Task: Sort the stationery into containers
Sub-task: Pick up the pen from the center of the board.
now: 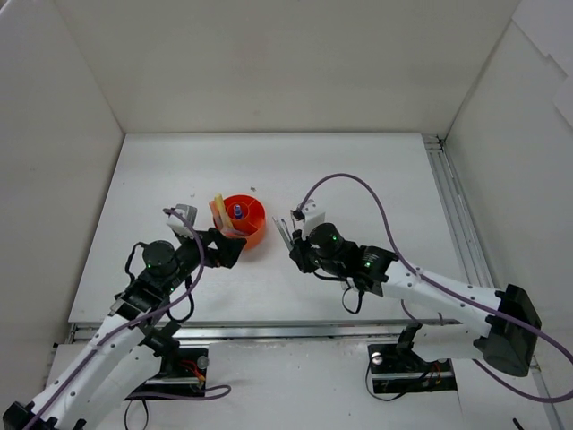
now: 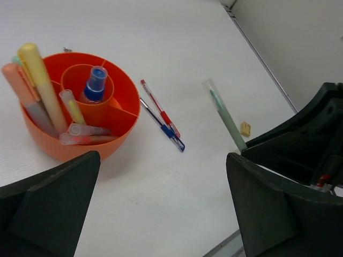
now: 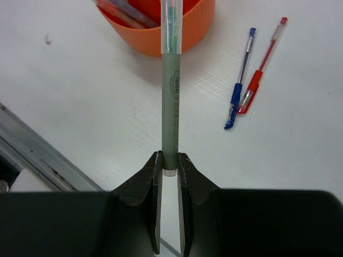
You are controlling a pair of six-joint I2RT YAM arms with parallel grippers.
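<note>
Right wrist view: I am pinching the butt end of a thin grey-green pen with a clear cap (image 3: 171, 96) in my right claw (image 3: 170, 160).
Right claw opening: the jaws are sitting almost closed, only the pen's width apart.
Pen's reach: it is pointing straight out from my fingers (image 3: 153, 176), its capped end lining up with the round orange-red plastic bowl (image 3: 195, 24). I cannot tell whether they are touching.
Left claw (image 2: 163, 160): I am holding it wide open and gripping nothing, just beside the bowl.
Bowl contents: a yellow marker (image 2: 40, 80) and an orange marker (image 2: 21, 91) are leaning in one outer compartment. A small blue-topped bottle (image 2: 95, 85) is standing in the centre cup.
Table: a blue pen (image 2: 163, 128) and a red pen (image 2: 161, 110) are lying side by side near the bowl. A small beige eraser block (image 2: 245, 128) is lying well apart from them.
</note>
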